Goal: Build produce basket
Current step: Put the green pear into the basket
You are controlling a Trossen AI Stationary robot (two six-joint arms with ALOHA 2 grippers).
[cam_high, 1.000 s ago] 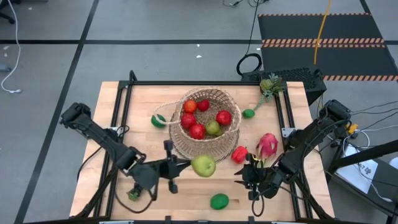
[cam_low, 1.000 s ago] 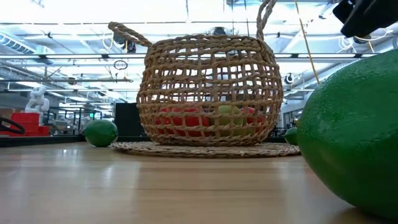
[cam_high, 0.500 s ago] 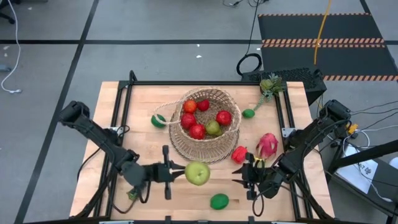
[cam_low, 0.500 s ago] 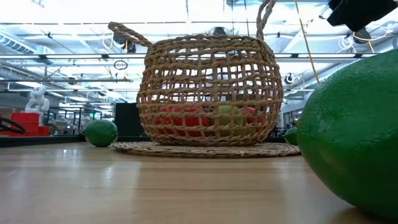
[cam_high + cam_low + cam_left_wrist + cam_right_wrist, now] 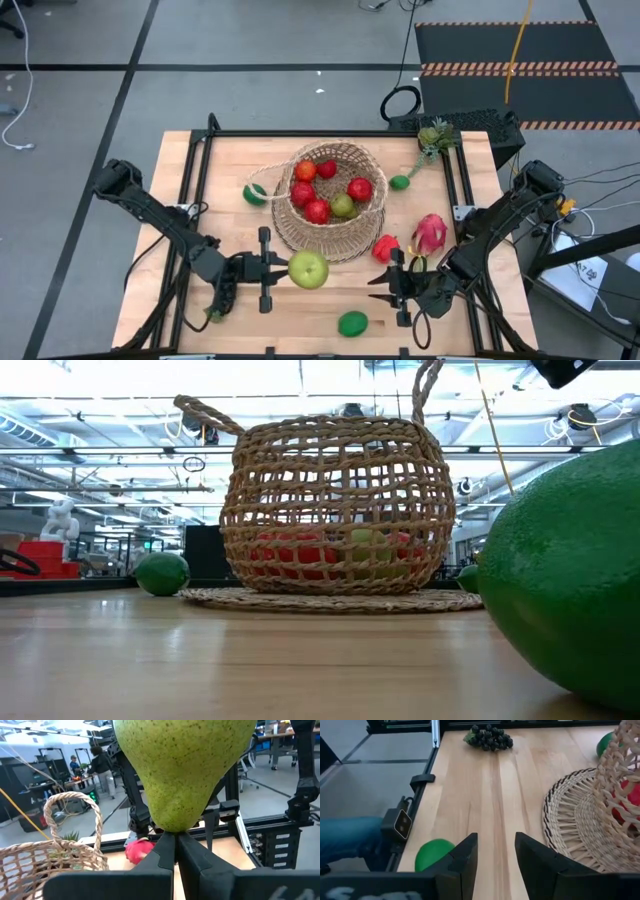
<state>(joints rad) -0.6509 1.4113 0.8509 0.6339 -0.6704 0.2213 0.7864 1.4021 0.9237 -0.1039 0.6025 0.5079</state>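
The left hand (image 5: 272,271) is clenched tight on a green pear (image 5: 308,269), pinching it by the narrow end, and the fruit hangs above the bench (image 5: 180,210) just in front of the basket (image 5: 330,195). From the left wrist view the pear (image 5: 182,767) fills the frame, with the basket's handle (image 5: 70,820) off to one side. So this is the carry step: one fruit grasped, not yet over the rim. The basket already holds red round fruit (image 5: 317,210) and a green one. Next, by my reckoning, the pear needs lifting over the wicker wall before letting go. The right hand (image 5: 388,288) waits near the dragon fruit (image 5: 430,233), fingers parted, grasping nothing. A lime (image 5: 352,323) sits at the front edge.
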